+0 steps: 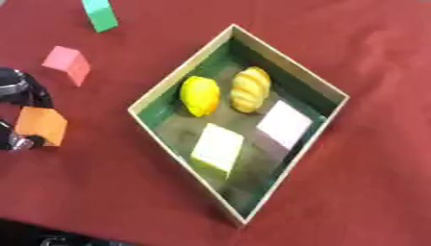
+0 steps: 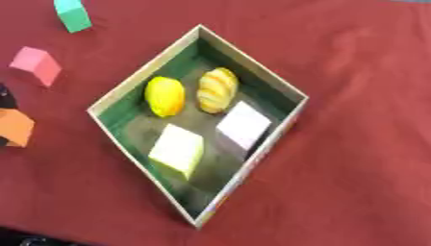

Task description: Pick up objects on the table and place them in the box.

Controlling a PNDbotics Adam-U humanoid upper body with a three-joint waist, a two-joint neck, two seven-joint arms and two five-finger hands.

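At the left edge of the left eye view, my left hand [image 1: 17, 91] is black, and its parts show above and below an orange block [image 1: 40, 125], curled round it. Only part of the hand shows. The open box [image 1: 290, 65], green inside with a pale rim, lies cornerwise in the middle of the red cloth. It holds a yellow lemon-like fruit [image 1: 199, 95], a yellow-orange striped piece [image 1: 251, 89], a pale yellow block [image 1: 217, 146] and a pale pink block [image 1: 284, 124]. My right hand appears in neither view.
A pink block [image 1: 67, 62] lies on the cloth up and right of my left hand. A green block [image 1: 99, 14] sits at the top left. The dark table edge [image 1: 50, 238] runs along the bottom left.
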